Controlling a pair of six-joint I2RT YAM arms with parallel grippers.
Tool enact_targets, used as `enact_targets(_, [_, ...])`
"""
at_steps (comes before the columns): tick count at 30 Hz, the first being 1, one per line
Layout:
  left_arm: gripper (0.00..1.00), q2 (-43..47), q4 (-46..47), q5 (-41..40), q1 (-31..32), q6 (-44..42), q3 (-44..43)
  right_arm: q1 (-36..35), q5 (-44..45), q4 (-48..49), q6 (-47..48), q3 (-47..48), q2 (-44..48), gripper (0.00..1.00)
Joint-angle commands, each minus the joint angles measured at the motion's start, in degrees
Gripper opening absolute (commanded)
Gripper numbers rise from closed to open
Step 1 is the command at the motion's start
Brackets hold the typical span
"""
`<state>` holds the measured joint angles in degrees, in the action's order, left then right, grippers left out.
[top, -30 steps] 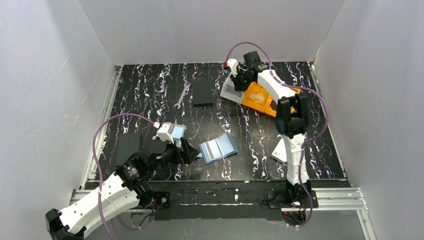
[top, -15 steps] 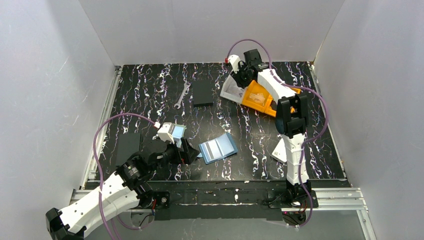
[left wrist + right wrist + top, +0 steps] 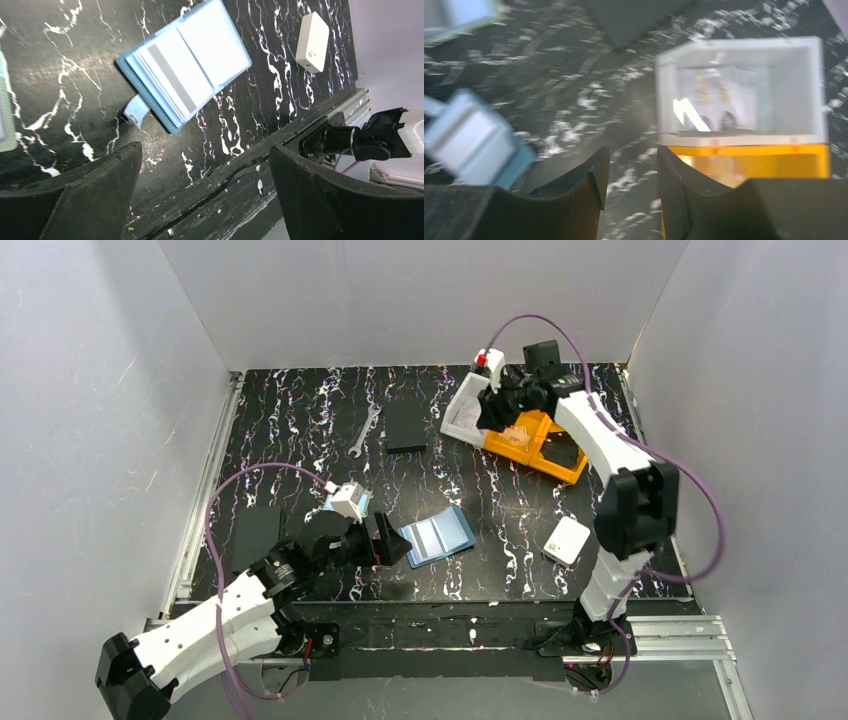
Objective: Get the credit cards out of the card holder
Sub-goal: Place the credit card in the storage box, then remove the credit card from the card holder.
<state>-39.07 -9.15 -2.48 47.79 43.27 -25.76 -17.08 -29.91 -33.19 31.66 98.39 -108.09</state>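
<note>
Blue and lying open, the card holder [image 3: 436, 537] rested flat on the black marbled table [image 3: 300, 420], towards the near edge and roughly midway between the two arms. In the left wrist view we saw a pale credit card [image 3: 170, 75] with a grey stripe sitting in its clear pockets, and a small blue strap [image 3: 134, 111] poking out from its side. The left gripper [image 3: 205, 146] hovered low just short of the holder, its jaws spread wide, with nothing between them and no contact with it. The right gripper [image 3: 631, 150] was well apart from it at the back right, above a white compartment [image 3: 744, 45] that adjoined an orange bin [image 3: 525, 440]. Its jaws stood a little apart, with bare table showing through the gap and nothing held. Something pale lay inside that white compartment, but the view was too blurred for us to tell what. We also noted a white rounded box [image 3: 567, 540] on the table to the right of the holder, a wrench [image 3: 366, 430] and a flat black rectangle [image 3: 406, 425] further back, and a second black rectangle [image 3: 255, 535] near the left edge
</note>
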Motion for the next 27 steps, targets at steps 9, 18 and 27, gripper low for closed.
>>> enact_targets(9, [0.86, -13.47, 13.09, 9.99, -0.13, 9.37, -0.57, -3.49, -30.01, -2.89, -4.92, -28.87, 19.33, 0.46])
enact_targets(18, [0.66, -24.12, 17.18, 11.40, -0.11, 12.41, -2.32, -14.52, -17.71, 21.29, -24.78, -46.22, 23.65, 0.21])
enact_targets(27, [0.31, -34.32, 17.10, 10.61, -0.09, 15.23, -6.36, -16.22, -8.26, 32.66, -35.49, -53.36, 23.03, 0.13])
